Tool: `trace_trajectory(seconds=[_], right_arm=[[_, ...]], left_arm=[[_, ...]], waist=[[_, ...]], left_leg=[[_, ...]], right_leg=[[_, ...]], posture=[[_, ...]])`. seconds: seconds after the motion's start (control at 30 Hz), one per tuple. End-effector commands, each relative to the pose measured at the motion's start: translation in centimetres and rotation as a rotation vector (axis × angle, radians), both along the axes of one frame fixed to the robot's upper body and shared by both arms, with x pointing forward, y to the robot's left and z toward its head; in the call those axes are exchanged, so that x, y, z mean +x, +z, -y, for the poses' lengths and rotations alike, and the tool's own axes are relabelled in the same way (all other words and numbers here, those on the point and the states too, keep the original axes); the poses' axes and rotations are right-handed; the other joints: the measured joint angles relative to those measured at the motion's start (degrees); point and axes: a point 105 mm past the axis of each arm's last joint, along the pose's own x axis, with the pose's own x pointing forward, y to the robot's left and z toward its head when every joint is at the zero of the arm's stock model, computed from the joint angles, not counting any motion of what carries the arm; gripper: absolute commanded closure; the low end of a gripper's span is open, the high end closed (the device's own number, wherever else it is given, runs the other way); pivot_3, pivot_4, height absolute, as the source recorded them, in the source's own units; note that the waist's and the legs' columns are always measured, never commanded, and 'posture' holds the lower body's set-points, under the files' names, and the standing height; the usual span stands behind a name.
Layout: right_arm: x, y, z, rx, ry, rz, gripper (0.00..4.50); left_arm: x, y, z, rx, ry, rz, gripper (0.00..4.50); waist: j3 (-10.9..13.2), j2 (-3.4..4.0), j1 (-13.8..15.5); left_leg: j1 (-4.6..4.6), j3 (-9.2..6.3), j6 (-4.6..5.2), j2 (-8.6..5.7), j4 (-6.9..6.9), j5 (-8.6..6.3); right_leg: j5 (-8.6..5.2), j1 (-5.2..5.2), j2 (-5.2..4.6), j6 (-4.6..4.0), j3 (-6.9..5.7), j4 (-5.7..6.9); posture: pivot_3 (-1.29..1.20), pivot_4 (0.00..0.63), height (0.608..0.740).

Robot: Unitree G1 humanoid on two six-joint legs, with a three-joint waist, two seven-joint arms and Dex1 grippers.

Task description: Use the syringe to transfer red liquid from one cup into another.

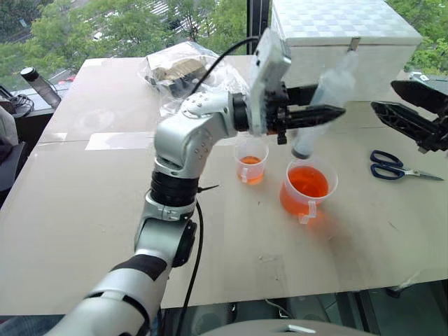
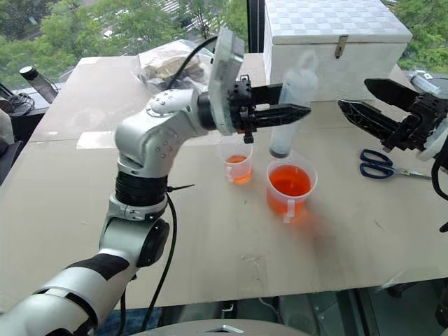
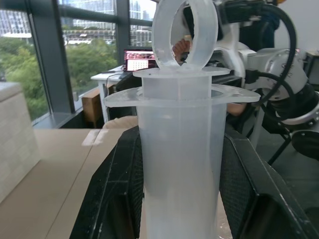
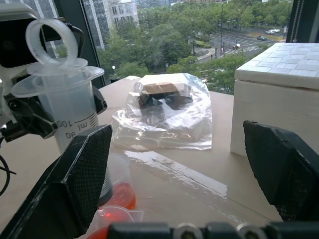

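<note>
- Cardboard-covered table [image 1: 84, 210] stood beside windows onto green trees.
- Left gripper [image 1: 318, 115] pinched the syringe [image 1: 322, 112] upright, tip just above the larger cup [image 1: 308, 187] of red liquid [image 1: 308, 182].
- Smaller cup [image 1: 250, 162] sat just beside it.
- Right gripper [image 1: 402, 105] hung with fingers spread, near scissors [image 1: 392, 166].

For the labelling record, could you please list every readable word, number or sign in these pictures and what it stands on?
"100", "90" and "ml": printed scale on the syringe barrel, the only text that reads.
Lower scale marks: hidden behind the right gripper's finger.
Laptop screen beyond the table: too small to read.
</note>
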Motion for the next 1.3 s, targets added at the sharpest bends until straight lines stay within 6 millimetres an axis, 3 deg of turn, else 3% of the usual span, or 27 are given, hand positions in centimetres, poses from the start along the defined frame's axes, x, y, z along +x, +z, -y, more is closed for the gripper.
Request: trace_trajectory(seconds=[0.03, 0.33, 0.53, 0.87, 1.3], right_arm=[[-1.5, 2.1, 0.2, 0.015, -0.008, 0.09, 0.0], [-2.7, 3.1, -2.3, 0.024, 0.101, 0.076, 0.0], [-2.2, 3.1, -3.4, 0.004, 0.095, 0.055, 0.0], [-1.6, 1.9, -3.6, -0.031, 0.068, 0.008, 0.0], [-1.6, 1.2, -2.3, -0.034, 0.052, -0.022, 0.0]], left_arm=[[-1.0, 0.1, 0.4, -0.018, -0.052, 0.083, 3.04], [0.2, -1.0, 1.7, -0.021, 0.02, 0.079, 3.04], [0.0, -1.7, 2.5, -0.027, 0.022, 0.063, 3.04], [-0.2, -1.9, 3.2, -0.04, 0.038, 0.036, 3.04], [-0.4, -2.4, 3.1, -0.025, 0.036, 0.032, 3.04]], waist=[[-0.01, 0.02, 0.01], [-0.01, 0.01, 0.08], [-0.01, 0.01, 0.07], [-0.01, 0.01, 0.14], [-0.01, 0.01, 0.17]], left_leg=[[0.06, 0.0, 0.01, 0.0, 0.0, 0.0], [0.15, -0.05, 0.01, 0.0, 0.01, -0.01], [0.17, -0.07, 0.02, 0.0, 0.01, -0.01], [0.15, -0.09, 0.02, 0.0, 0.01, -0.01], [0.14, -0.1, 0.02, 0.0, 0.0, -0.01]], right_leg=[[0.0, 0.07, 0.0, 0.0, 0.0, -0.02], [0.0, 0.22, 0.0, 0.0, -0.05, -0.08], [0.0, 0.26, 0.0, 0.0, -0.07, -0.09], [0.0, 0.26, 0.0, 0.0, -0.08, -0.11], [0.0, 0.27, 0.0, 0.0, -0.1, -0.13]], posture=[[0.0, 0.15, 0.74], [0.0, 0.15, 0.74], [0.0, 0.15, 0.74], [0.0, 0.15, 0.74], [0.0, 0.15, 0.74]])
